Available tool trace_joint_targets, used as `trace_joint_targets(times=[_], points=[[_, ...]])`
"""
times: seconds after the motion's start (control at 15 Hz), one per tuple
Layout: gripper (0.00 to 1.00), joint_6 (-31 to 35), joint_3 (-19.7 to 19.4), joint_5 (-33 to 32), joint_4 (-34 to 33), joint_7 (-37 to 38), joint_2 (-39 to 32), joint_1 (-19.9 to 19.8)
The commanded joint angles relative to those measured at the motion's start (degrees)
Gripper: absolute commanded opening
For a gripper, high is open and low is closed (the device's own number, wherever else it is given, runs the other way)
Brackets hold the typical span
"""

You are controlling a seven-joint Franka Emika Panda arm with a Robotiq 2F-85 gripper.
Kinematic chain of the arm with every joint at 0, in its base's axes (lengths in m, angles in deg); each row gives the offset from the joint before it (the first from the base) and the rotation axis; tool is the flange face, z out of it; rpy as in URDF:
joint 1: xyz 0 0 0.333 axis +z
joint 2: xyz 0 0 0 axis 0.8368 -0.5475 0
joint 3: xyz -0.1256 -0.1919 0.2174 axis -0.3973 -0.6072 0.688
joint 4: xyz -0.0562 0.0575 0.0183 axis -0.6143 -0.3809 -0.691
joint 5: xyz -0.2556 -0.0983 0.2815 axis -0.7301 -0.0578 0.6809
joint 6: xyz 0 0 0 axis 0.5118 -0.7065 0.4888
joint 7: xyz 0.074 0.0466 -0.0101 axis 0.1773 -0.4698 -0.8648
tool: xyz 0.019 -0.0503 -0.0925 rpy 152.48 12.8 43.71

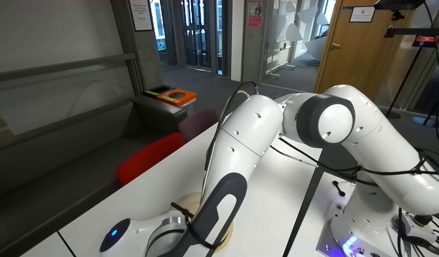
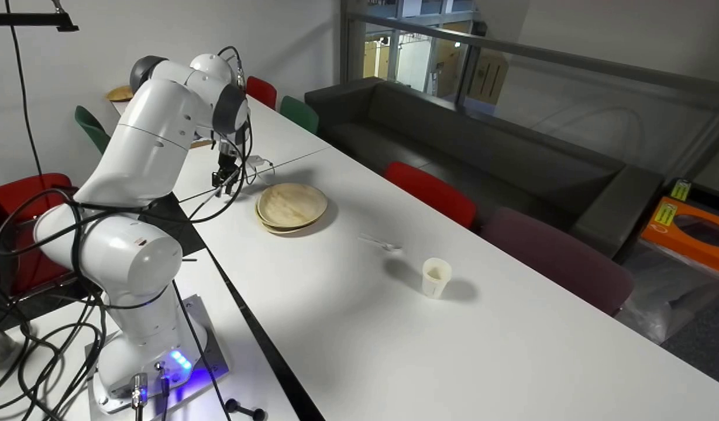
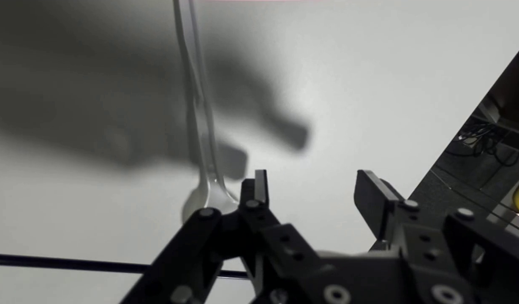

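Observation:
My gripper (image 3: 312, 185) is open in the wrist view, with nothing between its fingers. In an exterior view the gripper (image 2: 224, 175) points down at the table, close to a table seam. A clear plastic spoon (image 3: 206, 143) lies on the white table just left of the left finger. That finger partly hides its bowl. Stacked wooden plates (image 2: 292, 204) are near the gripper; the arm partly covers a plate (image 1: 190, 201) in an exterior view. Farther along lie another clear utensil (image 2: 382, 242) and an upright white cup (image 2: 435, 279). The gripper is out of view in an exterior view.
A dark gap (image 2: 248, 316) runs between the long table and the robot's base table. Loose black cables (image 2: 49, 351) hang around the arm and base. A red chair (image 2: 432, 193), a purple chair (image 2: 558, 257) and a grey sofa (image 2: 482, 140) line the far side. An orange bin (image 1: 176, 96) stands beyond.

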Motion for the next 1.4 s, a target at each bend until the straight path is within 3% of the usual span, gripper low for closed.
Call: trace_joint_targets(times=[0.0, 0.13, 1.33], points=[[0.93, -2.7, 1.1, 1.1, -1.7, -1.5, 0.0, -1.2], [1.00, -2.9, 0.9, 1.1, -2.6, -1.4, -0.3, -1.1], [1.00, -7.5, 0.1, 0.5, -10.3, -1.3, -6.2, -0.4]])
